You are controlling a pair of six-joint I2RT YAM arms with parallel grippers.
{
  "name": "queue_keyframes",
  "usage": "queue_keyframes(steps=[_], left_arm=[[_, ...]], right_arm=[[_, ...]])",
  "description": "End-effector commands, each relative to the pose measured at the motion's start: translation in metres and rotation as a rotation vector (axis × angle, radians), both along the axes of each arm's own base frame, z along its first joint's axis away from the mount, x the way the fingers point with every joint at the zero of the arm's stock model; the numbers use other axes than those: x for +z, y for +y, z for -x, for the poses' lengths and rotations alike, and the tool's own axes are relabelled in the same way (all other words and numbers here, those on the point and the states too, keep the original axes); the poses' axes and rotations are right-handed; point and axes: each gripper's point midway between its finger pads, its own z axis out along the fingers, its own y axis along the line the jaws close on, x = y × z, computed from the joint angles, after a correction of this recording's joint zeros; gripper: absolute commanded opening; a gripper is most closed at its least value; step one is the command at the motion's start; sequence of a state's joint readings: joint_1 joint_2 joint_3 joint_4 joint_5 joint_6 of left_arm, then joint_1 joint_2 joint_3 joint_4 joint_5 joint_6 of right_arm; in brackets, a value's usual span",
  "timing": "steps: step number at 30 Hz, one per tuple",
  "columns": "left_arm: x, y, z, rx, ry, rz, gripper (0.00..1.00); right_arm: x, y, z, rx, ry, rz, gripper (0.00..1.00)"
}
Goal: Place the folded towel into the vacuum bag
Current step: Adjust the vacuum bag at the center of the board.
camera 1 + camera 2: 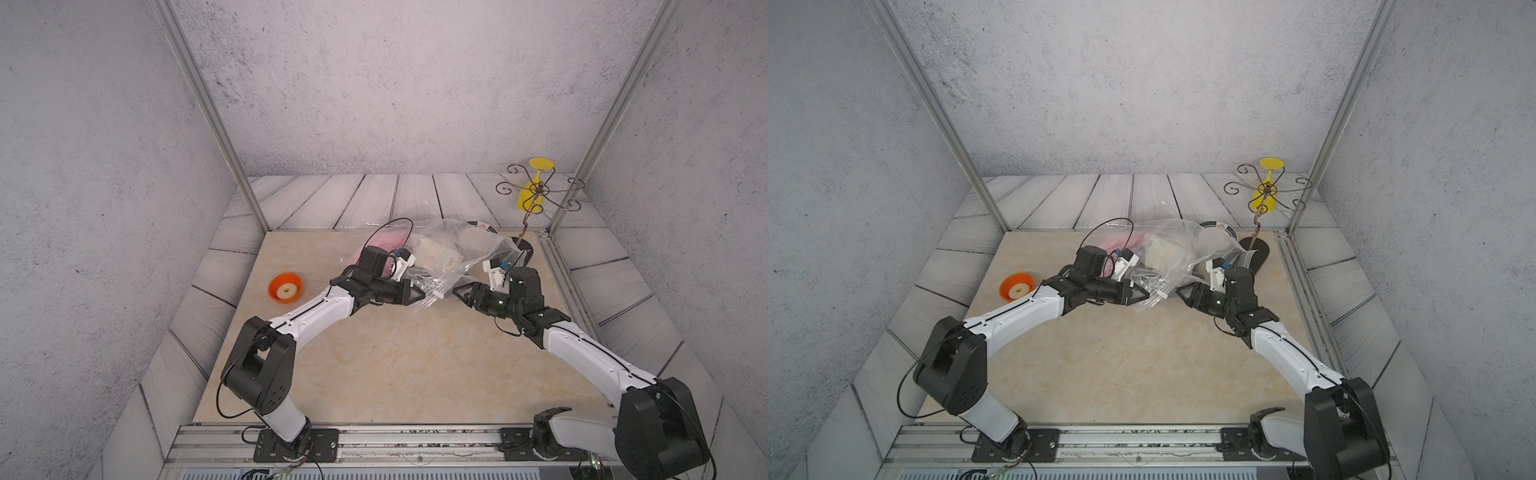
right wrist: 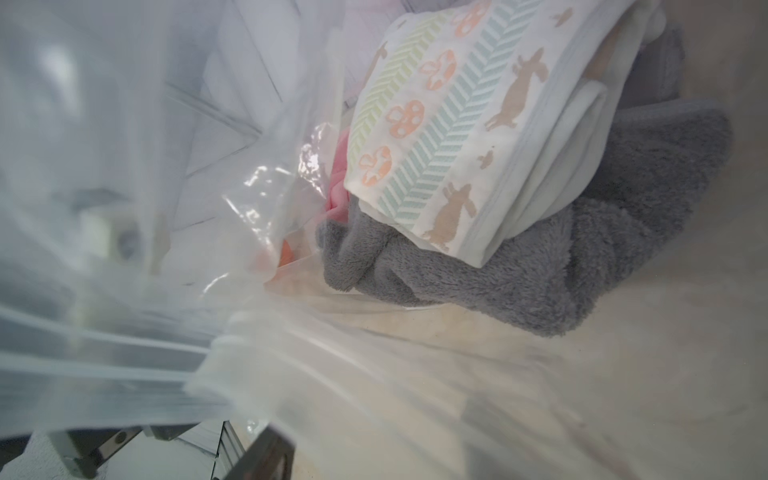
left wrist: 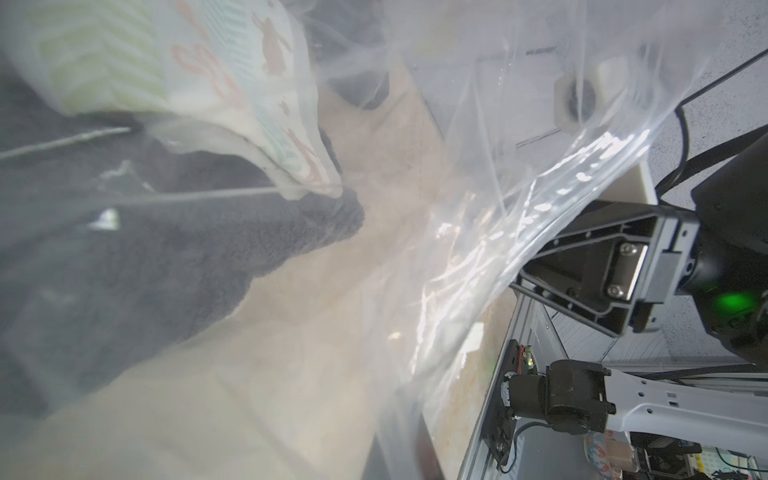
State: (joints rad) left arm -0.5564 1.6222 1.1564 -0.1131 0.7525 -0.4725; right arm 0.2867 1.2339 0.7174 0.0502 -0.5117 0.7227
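Inside the vacuum bag [image 1: 469, 245] a folded towel [image 2: 449, 137] lies on a second towel [image 2: 540, 270], with an orange bowl left of the bag.

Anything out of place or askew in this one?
Mildly. The vacuum bag is bunched up, not flat, and its far end lies over a plate beside the glass rack's base. Inside, the patterned towel sits tilted on a grey towel. Nothing looks spilled or damaged.
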Motion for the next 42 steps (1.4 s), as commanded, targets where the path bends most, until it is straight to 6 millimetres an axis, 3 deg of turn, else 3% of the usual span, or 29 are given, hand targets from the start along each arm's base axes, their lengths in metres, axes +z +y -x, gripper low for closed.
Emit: queue_keyframes(steps=[1, 5, 10, 13, 16, 19, 22, 24, 28, 31, 35, 39, 42], left_arm=[[0.036, 0.014, -0.001, 0.014, -0.055, 0.066, 0.0], [0.043, 0.036, -0.014, 0.115, -0.068, 0.046, 0.0], [0.038, 0.059, -0.029, 0.226, -0.107, 0.0, 0.0], [0.029, 0.066, -0.028, 0.224, -0.116, -0.062, 0.0], [0.033, 0.066, -0.016, 0.183, -0.122, -0.05, 0.0], [0.06, 0.052, 0.012, 0.046, -0.152, 0.097, 0.0], [0.088, 0.04, 0.051, -0.149, -0.17, 0.255, 0.0], [0.089, 0.038, 0.076, -0.259, -0.171, 0.271, 0.0], [0.052, 0.041, 0.106, -0.341, -0.161, 0.111, 0.0], [0.016, 0.047, 0.107, -0.312, -0.111, -0.015, 0.0], [-0.043, 0.058, 0.102, -0.247, -0.017, -0.207, 0.0], [-0.085, 0.068, 0.078, -0.141, 0.047, -0.358, 0.0], [-0.105, 0.07, 0.041, -0.014, 0.049, -0.453, 0.0]], right_arm=[[-0.029, -0.022, 0.004, -0.101, 0.018, 0.073, 0.63], [-0.033, -0.049, 0.008, -0.223, -0.001, 0.107, 0.64], [-0.049, -0.107, 0.01, -0.486, 0.078, 0.203, 0.67], [-0.068, -0.136, 0.016, -0.625, 0.186, 0.22, 0.67], [-0.087, -0.151, 0.013, -0.701, 0.248, 0.124, 0.67], [-0.094, -0.136, -0.008, -0.635, 0.267, 0.02, 0.67], [-0.095, -0.105, -0.037, -0.486, 0.257, -0.101, 0.66], [-0.096, -0.083, -0.056, -0.4, 0.253, -0.198, 0.65], [-0.088, -0.037, -0.09, -0.279, 0.194, -0.343, 0.63], [-0.078, -0.002, -0.104, -0.196, 0.16, -0.352, 0.62], [-0.05, 0.035, -0.119, -0.078, 0.08, -0.301, 0.62], [-0.007, 0.051, -0.135, -0.004, -0.012, -0.318, 0.62], [-0.008, 0.035, -0.137, -0.087, 0.03, -0.195, 0.63]])
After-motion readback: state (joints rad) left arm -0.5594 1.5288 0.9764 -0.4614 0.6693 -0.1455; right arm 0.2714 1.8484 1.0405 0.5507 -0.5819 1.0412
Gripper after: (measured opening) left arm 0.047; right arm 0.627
